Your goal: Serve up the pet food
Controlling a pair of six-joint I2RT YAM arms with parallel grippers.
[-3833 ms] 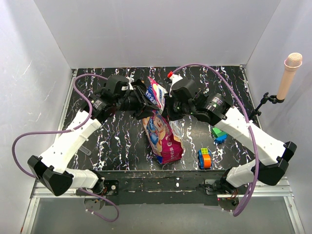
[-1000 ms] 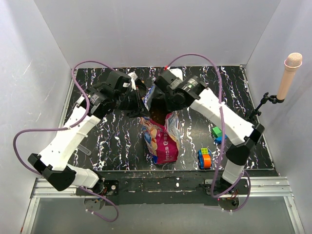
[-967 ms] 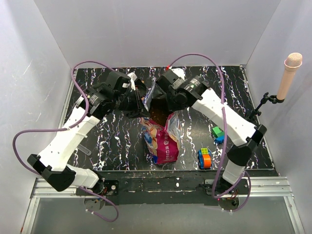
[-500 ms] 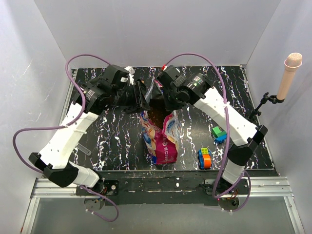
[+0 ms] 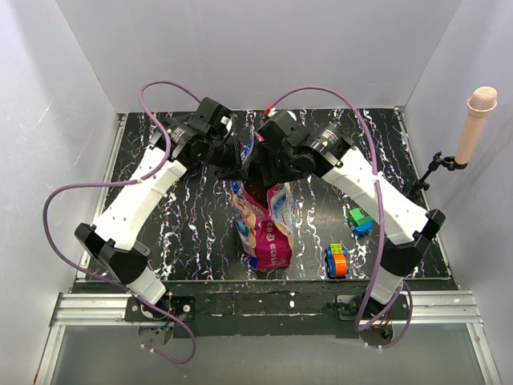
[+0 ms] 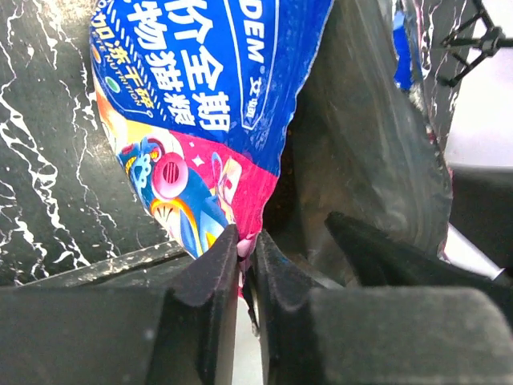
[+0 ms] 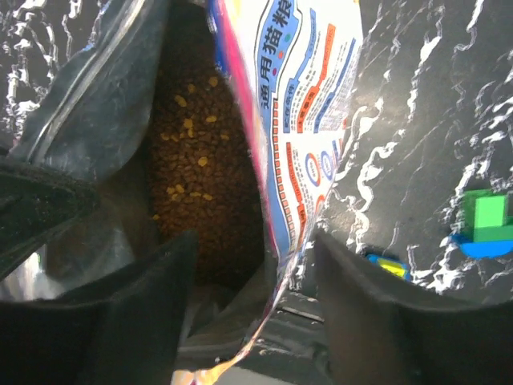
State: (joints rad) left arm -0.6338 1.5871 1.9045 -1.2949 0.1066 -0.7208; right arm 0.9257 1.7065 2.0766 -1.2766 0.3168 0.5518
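Observation:
The pet food bag (image 5: 262,228), glossy magenta and blue, stands upright mid-table with its mouth pulled open. Brown pet food (image 7: 198,180) fills its inside. My left gripper (image 5: 240,159) is shut on the bag's left rim (image 6: 240,172); in the left wrist view the two pads (image 6: 218,265) pinch the magenta edge, left gripper (image 6: 247,250). My right gripper (image 5: 270,170) is at the mouth's right side. In the right wrist view the right gripper (image 7: 256,277) stands open, astride the bag's right wall (image 7: 300,120), one finger inside and one outside, not pressing it.
Colourful toy blocks lie right of the bag: a green-and-blue one (image 5: 359,220) (image 7: 484,226) and an orange-and-blue one (image 5: 337,261). A microphone (image 5: 474,120) on a thin stand rises at the table's right edge. White walls enclose three sides.
The right gripper has opened off the bag's rim. The left arm swung rightward, and its gripper let go and closed again on the left rim. The bag stands more upright.

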